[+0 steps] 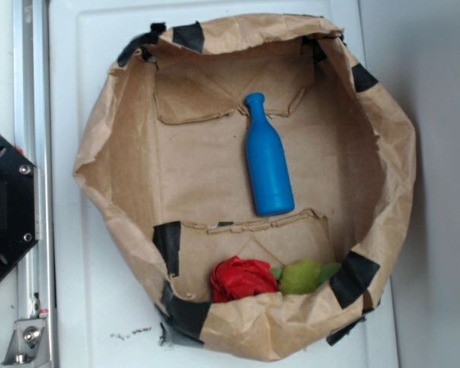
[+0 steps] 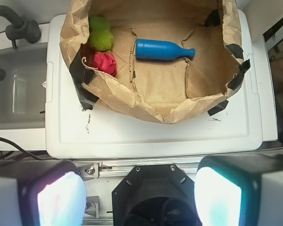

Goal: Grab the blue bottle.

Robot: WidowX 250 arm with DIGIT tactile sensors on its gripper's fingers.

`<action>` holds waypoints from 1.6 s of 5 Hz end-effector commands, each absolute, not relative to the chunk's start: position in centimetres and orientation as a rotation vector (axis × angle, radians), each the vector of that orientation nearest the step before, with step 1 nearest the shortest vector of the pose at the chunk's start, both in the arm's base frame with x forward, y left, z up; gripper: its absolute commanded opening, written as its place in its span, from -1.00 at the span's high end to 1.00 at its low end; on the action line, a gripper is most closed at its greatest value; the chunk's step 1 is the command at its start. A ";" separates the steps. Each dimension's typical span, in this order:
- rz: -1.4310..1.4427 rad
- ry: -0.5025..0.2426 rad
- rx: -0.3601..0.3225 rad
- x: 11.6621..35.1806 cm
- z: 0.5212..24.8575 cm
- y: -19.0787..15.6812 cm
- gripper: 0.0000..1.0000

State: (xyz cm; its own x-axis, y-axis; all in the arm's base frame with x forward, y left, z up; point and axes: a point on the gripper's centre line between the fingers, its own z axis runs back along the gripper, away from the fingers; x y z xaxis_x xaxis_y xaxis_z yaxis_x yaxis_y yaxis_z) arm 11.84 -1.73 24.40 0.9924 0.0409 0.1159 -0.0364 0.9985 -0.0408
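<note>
Bottle first — the blue bottle (image 1: 267, 159) (image 2: 163, 50) lies flat mid-floor of the brown paper bag (image 1: 123, 176) (image 2: 160, 110), neck toward twelve o'clock in the exterior view; a red toy (image 1: 242, 278) and green toy (image 1: 303, 277) sit at six. The hand (image 2: 141, 200) hangs spread open, well apart from the bag.

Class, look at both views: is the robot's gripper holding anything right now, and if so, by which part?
Nothing is held. The gripper is open and empty, well away from the blue bottle, which lies untouched inside the paper bag.
</note>
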 end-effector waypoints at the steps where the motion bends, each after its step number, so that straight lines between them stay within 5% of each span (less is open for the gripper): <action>1: 0.039 -0.117 -0.039 11.8 24.4 -1.7 -1.00; 3: 0.143 -0.116 0.004 20.8 23.3 -2.3 -1.00; 4: 0.252 -0.148 0.050 23.4 21.0 -1.8 -1.00; 5: 0.505 -0.236 0.020 23.5 19.3 -1.8 -1.00; 7: 1.026 -0.090 -0.127 21.6 17.7 -3.4 -1.00; 8: 1.026 -0.090 -0.127 21.6 17.7 -3.4 -1.00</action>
State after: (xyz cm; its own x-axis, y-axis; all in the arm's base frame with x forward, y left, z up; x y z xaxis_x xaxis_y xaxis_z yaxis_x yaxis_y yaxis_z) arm 21.71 -4.19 16.73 0.5431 0.8397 0.0038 -0.8341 0.5400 -0.1122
